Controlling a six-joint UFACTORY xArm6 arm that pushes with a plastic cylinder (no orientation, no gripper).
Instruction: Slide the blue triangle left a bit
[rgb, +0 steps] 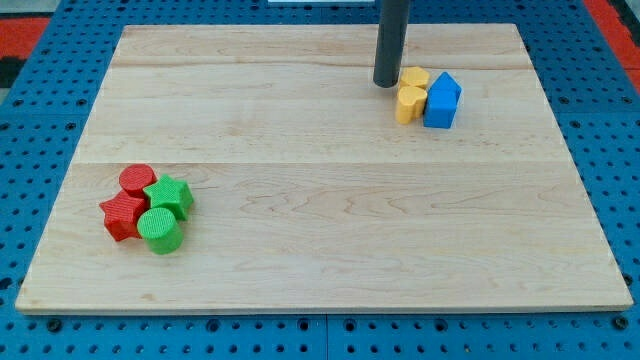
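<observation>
My tip (387, 84) rests on the wooden bench (320, 250) near the view's top, right of centre, with the dark rod rising straight up out of the frame. The arm carries no end effector, only this rod, so there is nothing that could be released or clenched, and nothing is grasped. Just to the view's right of my tip sits a tight group of 4 blocks. The nearest is a yellow block (415, 77), whose exact shape I cannot make out, and it lies just beside my tip; whether the 2 touch I cannot tell. Directly below it in the view is a second yellow block (410, 104), rounded in outline and touching the first. The blue triangle (442, 101) stands on the view's right side of both yellow blocks, pressed against them, so the yellow pair lies between it and my tip. Well apart, near the view's lower left, is a second cluster of 4 blocks packed together: a red cylinder (137, 180) at its top, a green star (169, 195) to its right, a red star (124, 215) at the left and a green cylinder (160, 231) at the bottom.
</observation>
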